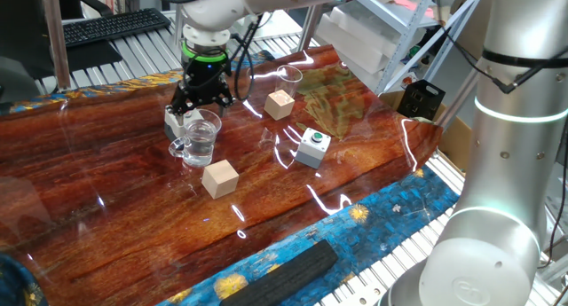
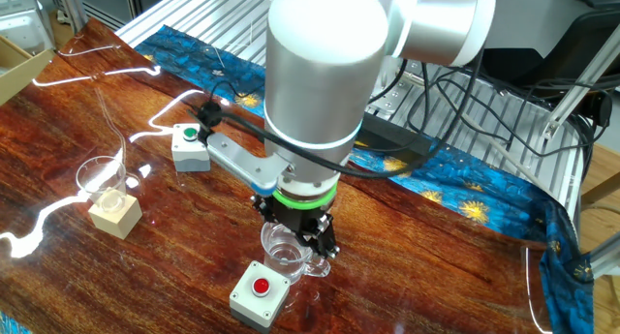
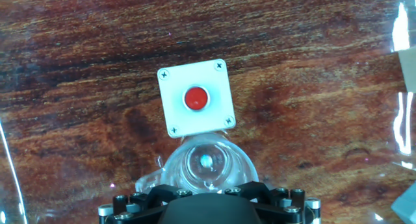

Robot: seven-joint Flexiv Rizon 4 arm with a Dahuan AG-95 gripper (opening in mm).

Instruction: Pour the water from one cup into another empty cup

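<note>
Glossy reddish wooden table (image 1: pixel 106 177) is seen in all views; glass mug (image 1: pixel 201 137) with side handle stands upright on it, handle on the camera side in one fixed view; a fair amount of water (image 1: pixel 201 151) is made out in the mug; gripper (image 1: pixel 202 98) points straight down right over the mug, fingers spread wide, nothing held; whether the fingers touch the glass cannot be told; in the other fixed view the gripper (image 2: pixel 300 239) is seen just above the mug (image 2: pixel 291 249), rim partly hidden by the black hand; in the hand view the mug (image 3: pixel 207 167) is seen from above at the bottom middle; white box with red button (image 3: pixel 195 98) lies just beside the mug, near or touching it, cannot be told which; same box (image 2: pixel 260 293) is seen in the other fixed view; smaller clear cup (image 1: pixel 289 77) stands upright, well apart from the mug, near the far table edge; wooden cube (image 1: pixel 280 104) sits just beside it; second wooden cube (image 1: pixel 220 177) is placed near the mug, camera side; white box with green button (image 1: pixel 312 146) sits between the cubes, off to the right; dark bar (image 1: pixel 284 270) lies on the blue patterned cloth (image 1: pixel 390 208) along the near table edge.
</note>
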